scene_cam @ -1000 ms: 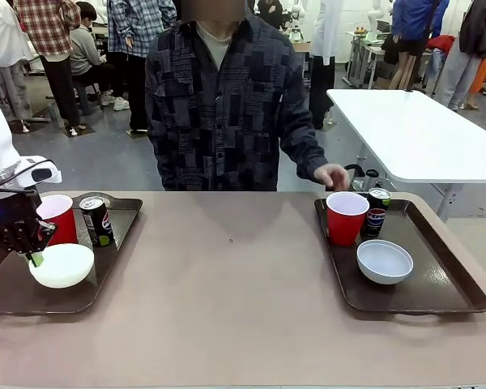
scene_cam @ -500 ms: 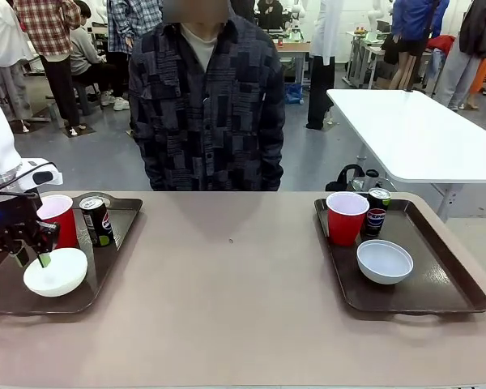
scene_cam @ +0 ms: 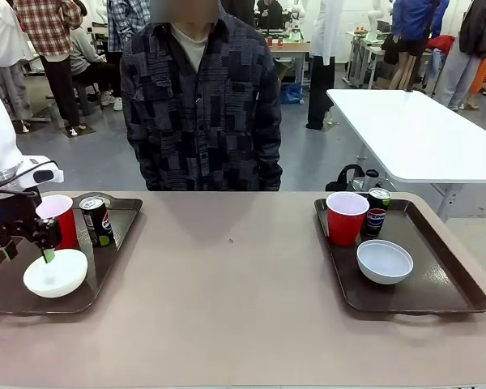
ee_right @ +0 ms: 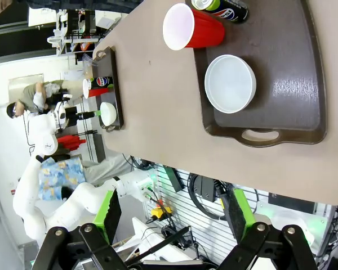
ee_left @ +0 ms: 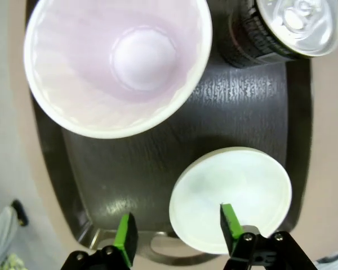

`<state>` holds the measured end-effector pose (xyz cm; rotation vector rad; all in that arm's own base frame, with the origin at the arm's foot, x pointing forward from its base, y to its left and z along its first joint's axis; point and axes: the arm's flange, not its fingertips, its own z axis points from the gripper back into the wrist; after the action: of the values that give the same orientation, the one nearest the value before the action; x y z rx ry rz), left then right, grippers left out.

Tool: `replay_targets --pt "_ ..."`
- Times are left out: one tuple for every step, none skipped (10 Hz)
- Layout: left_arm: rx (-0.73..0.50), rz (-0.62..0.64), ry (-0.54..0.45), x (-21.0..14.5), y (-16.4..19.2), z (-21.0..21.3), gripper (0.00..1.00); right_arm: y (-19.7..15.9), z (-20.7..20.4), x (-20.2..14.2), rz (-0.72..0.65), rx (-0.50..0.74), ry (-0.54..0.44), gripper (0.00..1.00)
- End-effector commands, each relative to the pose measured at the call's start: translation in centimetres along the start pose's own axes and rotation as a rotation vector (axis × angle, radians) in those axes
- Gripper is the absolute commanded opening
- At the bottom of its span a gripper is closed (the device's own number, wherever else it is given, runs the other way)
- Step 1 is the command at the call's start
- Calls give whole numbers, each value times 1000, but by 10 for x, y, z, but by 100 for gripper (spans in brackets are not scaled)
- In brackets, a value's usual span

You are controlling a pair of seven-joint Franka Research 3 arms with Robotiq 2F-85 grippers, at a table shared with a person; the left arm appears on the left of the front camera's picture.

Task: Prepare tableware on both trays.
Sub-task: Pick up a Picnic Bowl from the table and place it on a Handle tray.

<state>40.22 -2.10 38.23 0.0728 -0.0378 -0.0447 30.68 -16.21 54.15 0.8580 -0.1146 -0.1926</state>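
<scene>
A busy hall with other people and a white side table (scene_cam: 413, 134) lies behind a long tan table (scene_cam: 227, 300), and a person in a dark patchwork shirt (scene_cam: 198, 101) stands at its far edge, at about 12 o'clock from the camera. Two dark brown trays rest on the tan table: the left tray (scene_cam: 105, 267) at about 9 o'clock and the right tray (scene_cam: 437, 284) at about 3 o'clock, well apart from each other. On the left tray, a red cup (scene_cam: 59, 219) stands upright at the far side, a dark Pepsi can (scene_cam: 96, 220) stands just beside it toward 3 o'clock, and a white bowl (scene_cam: 56, 273) sits nearer the camera, toward 6 o'clock from the cup. In the left wrist view the cup (ee_left: 115, 62) shows its pale inside, the can (ee_left: 281, 28) shows its silver top, and the bowl (ee_left: 231, 197) lies on the dark tray (ee_left: 236, 107). The left gripper (scene_cam: 24, 251) hangs just above the bowl with its jaws apart and nothing between them; one green pad (ee_left: 230, 220) is over the bowl and the other is over the tray floor. On the right tray, a second red cup (scene_cam: 346, 217) stands at the far side, a second dark can (scene_cam: 377, 211) is just beside it toward 3 o'clock, and a second white bowl (scene_cam: 385, 261) sits toward 5 o'clock from the cup. The right gripper (ee_right: 174, 216) is high over the table edge, its jaws wide apart and empty.
</scene>
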Motion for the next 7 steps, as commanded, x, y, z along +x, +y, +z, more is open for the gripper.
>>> replay_targets --pt "-13 -21 10 -17 -12 35 100 1 0 0 5 13 -1 100" --pt "-51 -41 7 -25 -18 57 100 1 0 0 5 13 -1 100" --pt "-94 -43 -1 -36 -22 80 100 1 0 0 5 13 -1 100" --pt "-101 -41 -21 -45 -24 102 100 1 0 0 5 13 -1 100" --pt "-106 -37 -58 -53 -25 122 100 1 0 0 5 13 -1 100" --pt "-105 -14 -75 -55 -26 131 100 1 0 0 5 13 -1 100" --pt "-88 12 -85 -52 -23 132 100 1 0 0 5 13 -1 100"
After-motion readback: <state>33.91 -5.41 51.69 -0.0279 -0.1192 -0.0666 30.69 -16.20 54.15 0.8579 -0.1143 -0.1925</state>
